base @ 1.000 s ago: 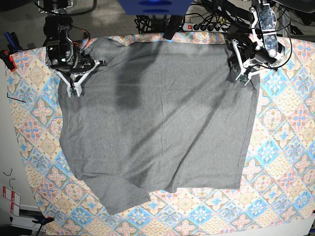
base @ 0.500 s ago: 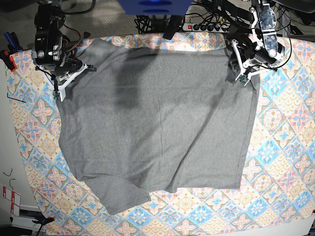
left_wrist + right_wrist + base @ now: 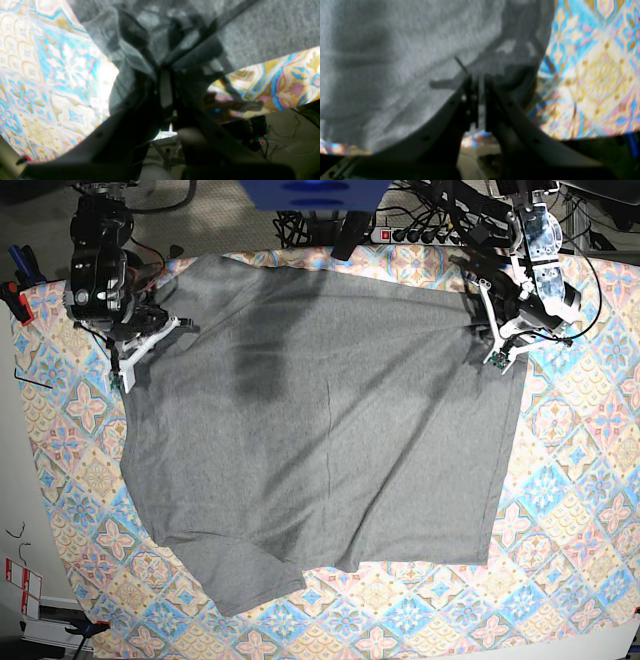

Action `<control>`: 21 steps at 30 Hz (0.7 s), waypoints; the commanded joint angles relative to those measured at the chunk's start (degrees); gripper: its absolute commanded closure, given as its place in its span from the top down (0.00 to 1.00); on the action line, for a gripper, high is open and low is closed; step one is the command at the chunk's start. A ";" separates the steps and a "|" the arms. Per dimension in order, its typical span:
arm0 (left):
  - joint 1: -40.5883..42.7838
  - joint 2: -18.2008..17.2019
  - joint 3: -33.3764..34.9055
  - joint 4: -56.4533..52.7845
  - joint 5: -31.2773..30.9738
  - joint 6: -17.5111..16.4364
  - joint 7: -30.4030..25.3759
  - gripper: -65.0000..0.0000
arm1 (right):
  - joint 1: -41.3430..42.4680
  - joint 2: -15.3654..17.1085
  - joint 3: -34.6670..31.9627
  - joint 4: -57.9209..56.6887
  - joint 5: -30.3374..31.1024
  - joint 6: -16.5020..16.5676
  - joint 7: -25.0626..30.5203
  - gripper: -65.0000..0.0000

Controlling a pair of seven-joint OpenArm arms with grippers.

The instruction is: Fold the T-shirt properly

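The heather-grey T-shirt (image 3: 320, 420) lies spread flat over most of the table in the base view. My left gripper (image 3: 497, 358) is at its far right corner, shut on a bunched fold of the shirt's edge; the left wrist view shows the fingers (image 3: 165, 87) pinching grey cloth (image 3: 262, 32). My right gripper (image 3: 122, 376) is at the shirt's far left edge, shut and empty above the cloth; the right wrist view shows its closed fingertips (image 3: 480, 82) above the grey fabric (image 3: 395, 62). One sleeve (image 3: 240, 580) sticks out at the near left.
The colourful tile-patterned tablecloth (image 3: 570, 510) shows around the shirt. Cables and a power strip (image 3: 420, 235) lie beyond the far edge. Red clamps (image 3: 15, 298) sit at the near left table edge.
My left gripper barely moved and still holds the shirt's far right corner. My right gripper swung out to the left and now sits at the left edge.
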State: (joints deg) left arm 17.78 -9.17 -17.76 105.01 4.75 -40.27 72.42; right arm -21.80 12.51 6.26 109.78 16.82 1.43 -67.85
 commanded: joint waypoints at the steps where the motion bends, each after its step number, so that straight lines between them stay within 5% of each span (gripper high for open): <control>1: -0.33 -0.46 -0.13 0.97 0.30 0.27 -0.20 0.03 | -1.10 -1.83 2.40 1.04 0.10 -0.16 -1.38 0.03; 4: -0.51 -0.46 -0.04 0.97 0.30 0.27 -0.20 0.03 | -3.47 -6.93 8.73 1.21 0.02 0.81 -1.99 0.13; 8: -0.68 0.51 -0.04 0.88 0.39 0.27 -0.20 0.03 | -4.88 -11.06 16.11 1.12 7.58 13.12 -0.67 0.41; 10: -0.68 0.60 -0.04 0.88 0.39 0.27 -0.20 0.03 | -5.05 -11.94 21.39 0.86 13.12 16.55 -0.67 0.54; 13: -0.59 0.69 -0.04 0.88 0.39 0.27 -0.29 0.03 | -5.05 -12.47 25.87 0.77 16.63 16.55 -0.67 0.66; 21: -0.77 0.60 -0.04 0.88 0.39 0.27 -0.29 0.04 | -6.46 -15.19 27.36 -4.15 16.90 16.72 -0.06 0.66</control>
State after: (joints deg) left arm 17.15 -8.12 -17.69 104.99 5.02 -40.29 72.42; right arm -28.03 -3.36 33.32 104.68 33.36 17.93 -68.62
